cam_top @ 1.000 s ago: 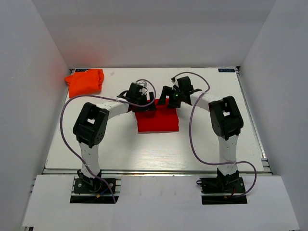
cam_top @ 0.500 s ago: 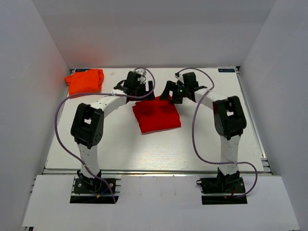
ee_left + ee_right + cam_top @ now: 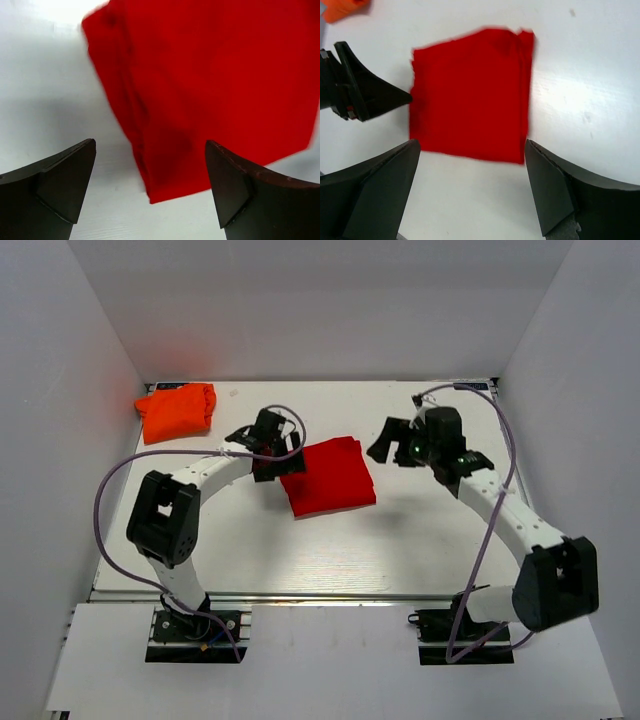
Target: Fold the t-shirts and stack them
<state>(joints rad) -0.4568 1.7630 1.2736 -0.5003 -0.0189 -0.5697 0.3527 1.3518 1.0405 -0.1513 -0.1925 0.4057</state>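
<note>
The orange t-shirt (image 3: 177, 411) is seen bundled at the far left corner of the table (image 3: 330, 550). The left gripper (image 3: 150, 144) is held wide open and empty at the left edge of the red t-shirt (image 3: 330, 475), which is laid folded mid-table. The right gripper (image 3: 472, 142) is held wide open and empty, just right of it.

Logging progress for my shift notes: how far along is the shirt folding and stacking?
Done: the red t-shirt lies folded into a flat square in the middle of the table; the orange t-shirt sits bundled, apparently folded, in the far left corner. In hand: nothing; the left gripper and right gripper are open, flanking the red one. Left: stacking, since the shirts lie apart.
</note>
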